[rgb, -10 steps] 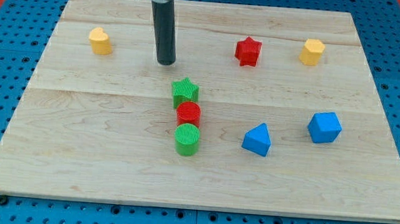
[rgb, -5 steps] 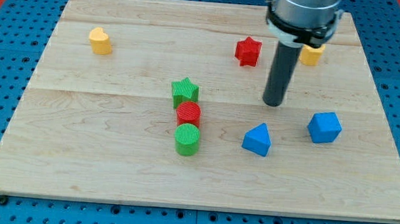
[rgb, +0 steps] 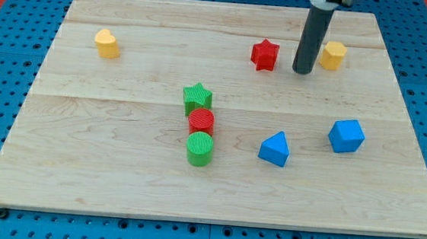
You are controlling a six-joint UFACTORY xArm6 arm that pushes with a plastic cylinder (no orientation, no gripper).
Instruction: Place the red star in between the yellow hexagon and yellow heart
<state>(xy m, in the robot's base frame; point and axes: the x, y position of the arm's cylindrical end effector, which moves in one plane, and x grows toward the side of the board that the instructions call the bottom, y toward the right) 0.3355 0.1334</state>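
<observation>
The red star (rgb: 264,54) sits near the view's top, right of centre. The yellow hexagon (rgb: 332,55) is to its right, near the top right. The yellow heart (rgb: 107,43) is far off at the top left. My tip (rgb: 303,70) stands on the board between the red star and the yellow hexagon, closer to the hexagon and apart from both.
A green star (rgb: 197,97), a red cylinder (rgb: 201,121) and a green cylinder (rgb: 200,148) stand in a tight column at the centre. A blue triangular block (rgb: 274,148) and a blue cube lie at the lower right. The wooden board (rgb: 102,172) rests on a blue pegboard.
My tip swept from left of centre across to the right, then moved up between the red star and the yellow hexagon. No block has moved.
</observation>
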